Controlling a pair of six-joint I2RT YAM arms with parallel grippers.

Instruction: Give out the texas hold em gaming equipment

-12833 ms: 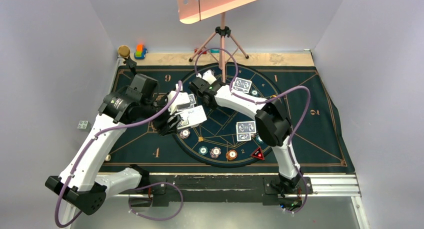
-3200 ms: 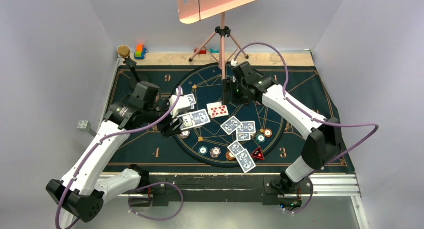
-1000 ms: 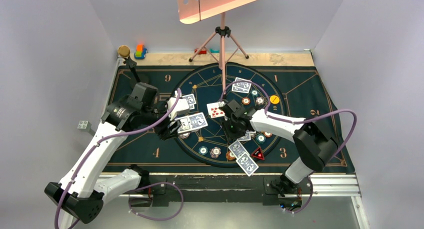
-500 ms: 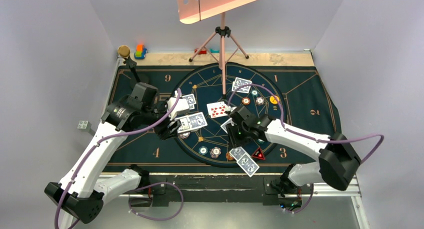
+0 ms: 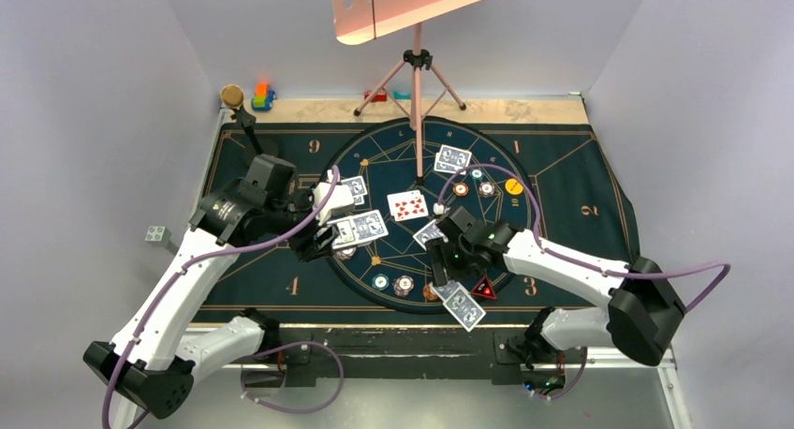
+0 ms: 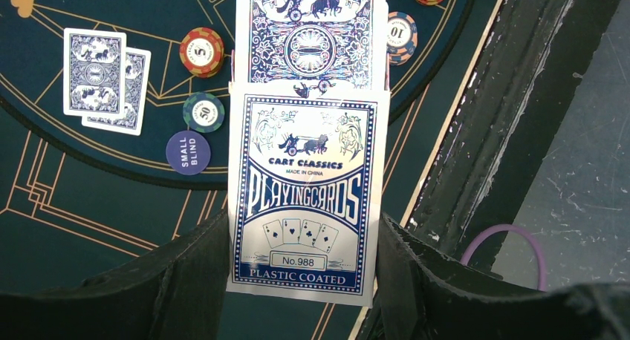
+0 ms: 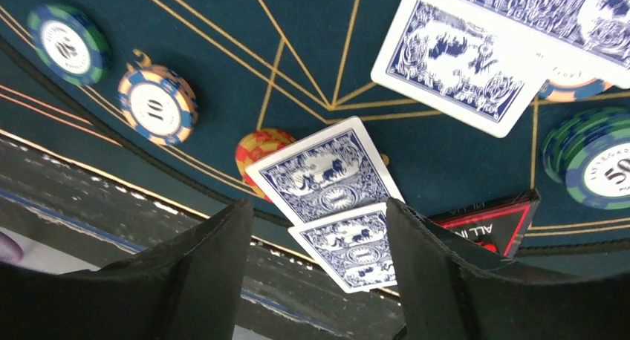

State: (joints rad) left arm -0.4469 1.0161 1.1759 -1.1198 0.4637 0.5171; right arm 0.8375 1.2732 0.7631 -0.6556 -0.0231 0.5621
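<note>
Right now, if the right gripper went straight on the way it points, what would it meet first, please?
Most likely the two overlapping face-down cards at the near edge of the mat, which lie framed between the fingers of the open right gripper. Its height above them is unclear.

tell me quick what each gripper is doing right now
Left gripper: shut on the blue-and-white playing-card box.
Right gripper: open, empty, above two blue-backed playing cards.
</note>
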